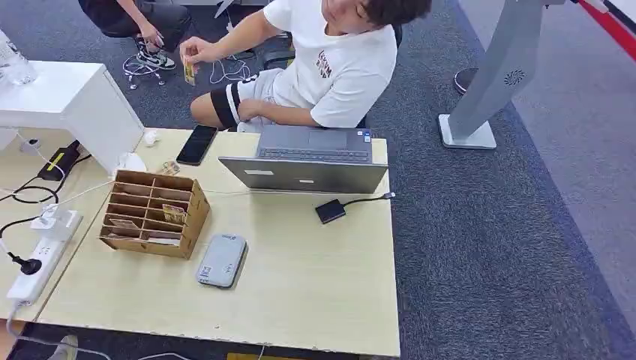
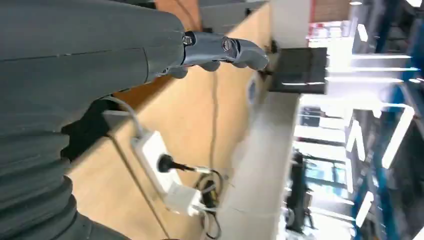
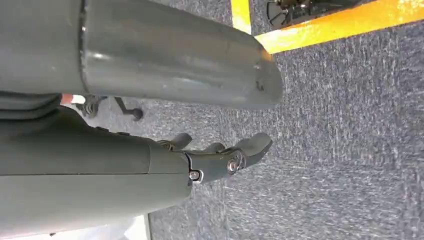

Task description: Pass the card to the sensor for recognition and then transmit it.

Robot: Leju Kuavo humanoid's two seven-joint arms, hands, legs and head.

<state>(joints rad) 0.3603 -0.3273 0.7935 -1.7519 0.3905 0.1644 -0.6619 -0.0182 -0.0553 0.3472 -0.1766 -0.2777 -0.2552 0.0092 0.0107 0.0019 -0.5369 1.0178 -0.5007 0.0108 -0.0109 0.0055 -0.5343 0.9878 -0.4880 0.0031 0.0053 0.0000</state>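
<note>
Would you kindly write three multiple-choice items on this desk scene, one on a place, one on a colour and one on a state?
1. Where does the grey card reader lie?
A. on the laptop's keyboard
B. on the table just beside the wooden card organizer, on the side away from the power strip
C. on the carpet

2. What colour is the power strip?
A. white
B. red
C. black

3. How does the laptop stand?
A. closed flat
B. open, keyboard toward the seated person
C. lying face down on the floor

Answers: 1 B, the head view shows it on the tabletop next to the organizer. 2 A, its body is white at the table's edge. 3 B, keyboard and lid both show in the head view.
</note>
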